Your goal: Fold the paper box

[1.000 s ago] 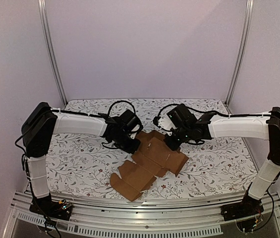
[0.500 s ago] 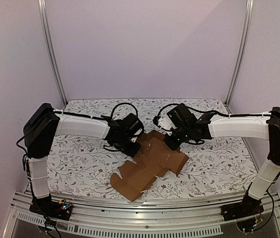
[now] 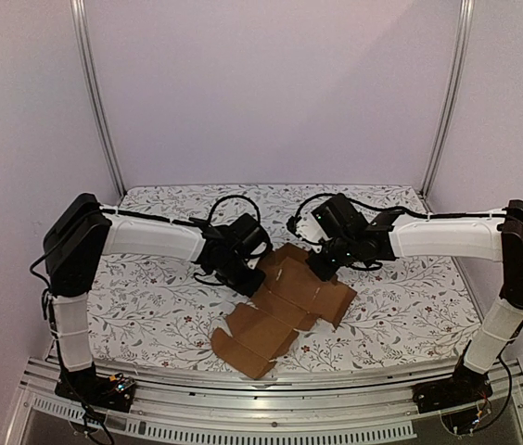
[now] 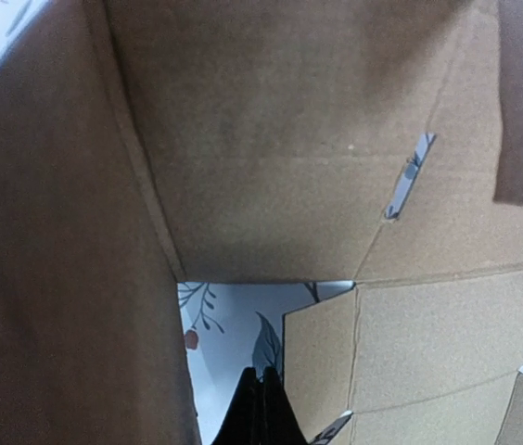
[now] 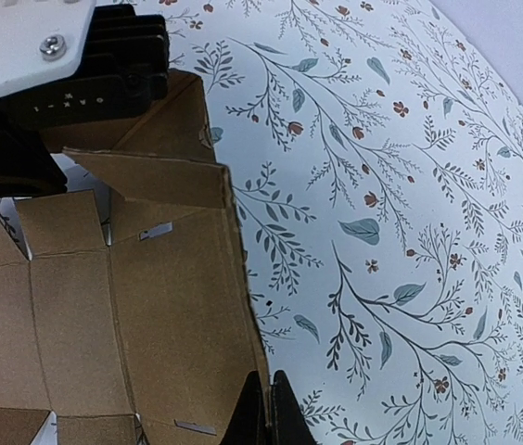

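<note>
The paper box (image 3: 285, 301) is a brown die-cut sheet, mostly flat on the table's middle, with its far flaps raised. My left gripper (image 3: 246, 273) is at the sheet's far left corner. In the left wrist view its fingers (image 4: 263, 399) are pressed together with nothing between them, low over the cloth, with brown panels (image 4: 289, 139) standing ahead and to the left. My right gripper (image 3: 323, 266) is at the far right edge. In the right wrist view it (image 5: 269, 403) is shut on the raised edge of a panel (image 5: 169, 306).
The table (image 3: 150, 297) has a white cloth printed with leaves and flowers. Metal frame posts (image 3: 95, 93) and lilac walls stand close on both sides and behind. My left gripper's body (image 5: 76, 65) shows at the top left of the right wrist view, against the box.
My left gripper has moved right, in against the sheet's far left corner. The sheet has shifted slightly right. My right gripper has hardly moved.
</note>
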Available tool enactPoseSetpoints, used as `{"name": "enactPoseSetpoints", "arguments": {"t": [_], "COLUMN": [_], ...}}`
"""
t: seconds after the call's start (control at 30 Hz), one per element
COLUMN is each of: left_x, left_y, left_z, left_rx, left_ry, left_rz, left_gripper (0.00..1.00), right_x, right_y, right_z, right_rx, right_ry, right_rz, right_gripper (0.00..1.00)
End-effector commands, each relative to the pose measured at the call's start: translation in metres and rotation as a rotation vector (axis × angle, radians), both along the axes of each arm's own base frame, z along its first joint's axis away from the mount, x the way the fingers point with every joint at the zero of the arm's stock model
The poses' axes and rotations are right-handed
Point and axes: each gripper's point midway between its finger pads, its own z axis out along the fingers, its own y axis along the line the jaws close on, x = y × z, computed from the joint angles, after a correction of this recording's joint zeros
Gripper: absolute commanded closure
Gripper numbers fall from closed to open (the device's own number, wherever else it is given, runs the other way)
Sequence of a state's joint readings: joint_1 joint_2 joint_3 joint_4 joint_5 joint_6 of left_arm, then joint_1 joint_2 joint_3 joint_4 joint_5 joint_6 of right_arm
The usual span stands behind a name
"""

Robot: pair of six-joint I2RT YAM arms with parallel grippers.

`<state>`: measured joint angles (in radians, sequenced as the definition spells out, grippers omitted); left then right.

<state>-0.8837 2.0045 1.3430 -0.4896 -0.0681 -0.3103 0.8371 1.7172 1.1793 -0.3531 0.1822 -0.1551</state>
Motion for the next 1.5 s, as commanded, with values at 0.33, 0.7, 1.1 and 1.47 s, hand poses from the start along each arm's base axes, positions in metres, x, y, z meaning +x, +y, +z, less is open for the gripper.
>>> {"name": "enactPoseSetpoints", "arguments": {"t": [0.33,0.7,1.1,1.47], "left_x": [-0.044,-0.058,-0.053,-0.052], "left_y": [-0.04,-0.05,-0.05,-0.056], "left_z": [0.016,-0.008,0.013,0.09], "left_rx": [-0.166,-0.13,-0.145,-0.263], "left_ry": [0.09,0.089,0.032,-0.039], "left_rz": [-0.111,-0.137,-0.171,-0.221], "left_gripper": [1.0,1.0,1.0,1.0], "right_x": [0.011,0.009,0.007,0.01], "right_y": [-0.005,-0.008,-0.014,-0.018], "right_z": [0.004,0.002,0.002,0.009], "right_rx": [0.003,-0.006,-0.021,-0.077], "right_ry": [-0.024,-0.025,-0.036,-0.093], "right_rz": [-0.06,-0.063,-0.056,-0.009], "right_gripper": [1.0,1.0,1.0,1.0]}}
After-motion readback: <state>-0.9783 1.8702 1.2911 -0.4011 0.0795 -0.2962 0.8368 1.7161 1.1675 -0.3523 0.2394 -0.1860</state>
